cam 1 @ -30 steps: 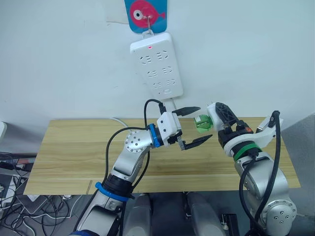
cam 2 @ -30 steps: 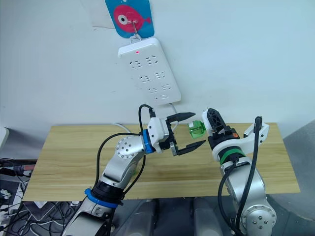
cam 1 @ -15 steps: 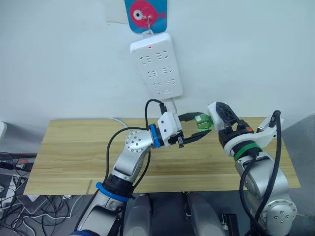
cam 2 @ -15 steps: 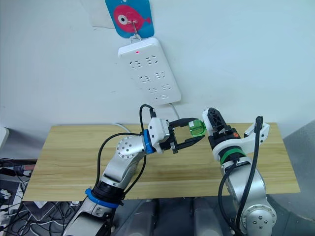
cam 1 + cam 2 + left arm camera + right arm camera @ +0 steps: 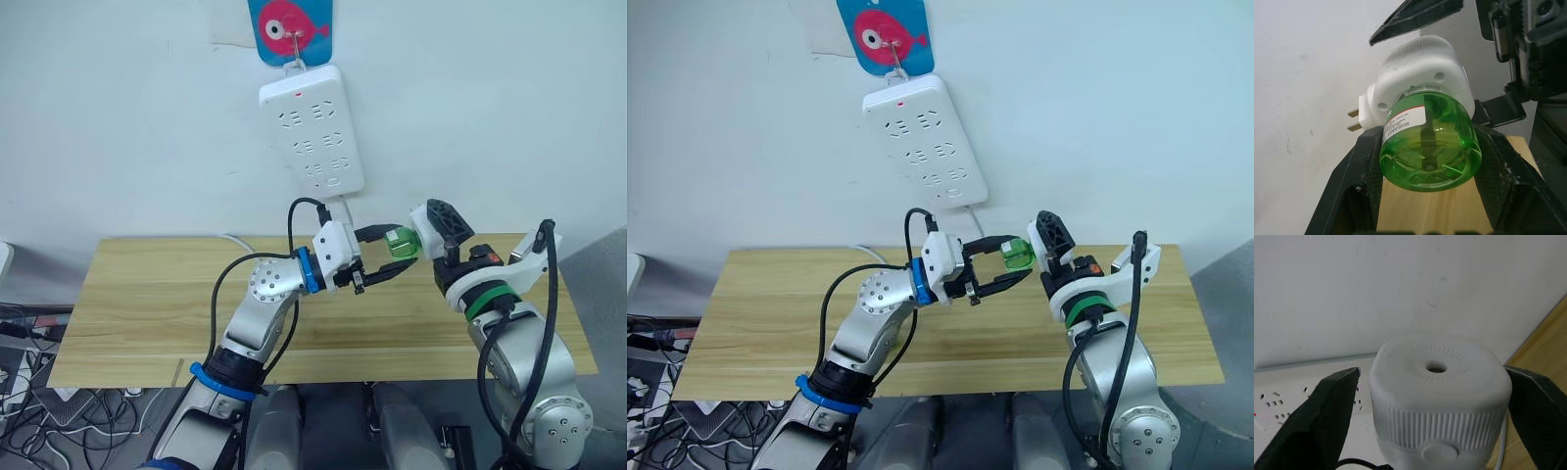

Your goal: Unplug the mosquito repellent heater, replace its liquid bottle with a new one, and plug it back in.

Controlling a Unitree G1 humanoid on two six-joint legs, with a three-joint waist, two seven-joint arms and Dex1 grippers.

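The white mosquito repellent heater [image 5: 1420, 68] hangs in the air over the table's right half, its green liquid bottle [image 5: 1427, 147] still attached and its plug prongs [image 5: 1354, 120] bare. My left gripper [image 5: 394, 251] is shut on the green bottle [image 5: 400, 242], one black finger on each side. My right gripper [image 5: 1432, 371] reaches in from the right around the heater's vented top [image 5: 1436, 367]. Its fingers [image 5: 1332, 406] stand spread, with a thin gap to the heater's side, so it is open.
A long white power strip [image 5: 312, 127] with a red light hangs on the wall above, under a blue fish sign [image 5: 291, 27], all its sockets unoccupied. The wooden table [image 5: 147, 294] lies below both arms. Cables lie on the floor at the left.
My left gripper, wide open one second ago, has closed on the green bottle. The right gripper's upper finger has lifted slightly off the heater.
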